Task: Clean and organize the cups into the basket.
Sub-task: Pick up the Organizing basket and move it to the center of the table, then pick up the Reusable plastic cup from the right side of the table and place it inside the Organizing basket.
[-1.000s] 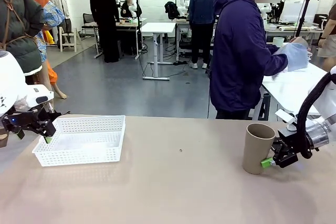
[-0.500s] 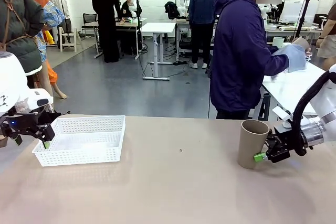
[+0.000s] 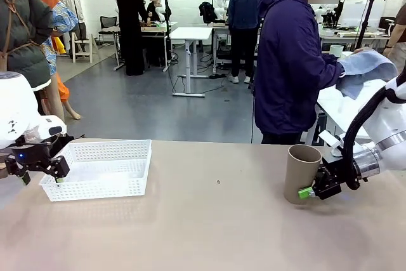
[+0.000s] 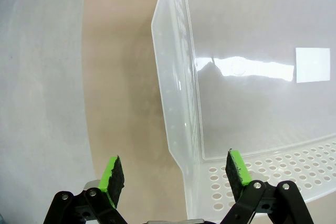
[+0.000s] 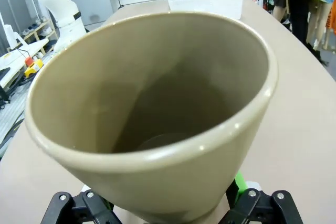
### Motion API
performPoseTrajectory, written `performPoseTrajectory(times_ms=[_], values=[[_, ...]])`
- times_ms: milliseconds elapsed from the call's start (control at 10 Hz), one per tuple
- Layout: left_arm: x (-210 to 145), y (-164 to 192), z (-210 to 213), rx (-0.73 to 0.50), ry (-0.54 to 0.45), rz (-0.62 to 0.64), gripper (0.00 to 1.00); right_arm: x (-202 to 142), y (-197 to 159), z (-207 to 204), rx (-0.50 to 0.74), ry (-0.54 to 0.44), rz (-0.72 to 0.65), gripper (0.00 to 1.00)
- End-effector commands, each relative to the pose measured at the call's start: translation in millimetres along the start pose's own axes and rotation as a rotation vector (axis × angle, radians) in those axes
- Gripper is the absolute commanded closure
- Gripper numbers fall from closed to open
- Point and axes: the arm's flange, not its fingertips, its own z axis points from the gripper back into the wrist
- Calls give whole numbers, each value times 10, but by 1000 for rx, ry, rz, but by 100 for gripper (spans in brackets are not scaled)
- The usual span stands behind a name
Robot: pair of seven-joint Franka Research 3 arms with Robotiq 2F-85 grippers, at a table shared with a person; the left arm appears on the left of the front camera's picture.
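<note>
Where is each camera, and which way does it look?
Front: between the arms, facing the person across the table; both arms show.
Left wrist: on left arm, facing down at basket wall between open left fingers.
Right wrist: on right arm, facing into the tan cup right fingers hold.
Front and right wrist share cup, basket.

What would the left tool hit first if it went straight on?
Probably the basket: the open left tool straddles its side wall, so that rim would meet it before the table, though depth is unclear.
</note>
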Motion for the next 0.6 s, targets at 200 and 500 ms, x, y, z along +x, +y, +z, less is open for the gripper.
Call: performPoseTrajectory(times_ms=[200,500], values=[[59,-55,-25,2,-29,42,0,-34,-68,-78,-7,-22,61,0],[51,-47,-26,-5,-23,15,60,-44,-60,-68,-7,-23,65,100]])
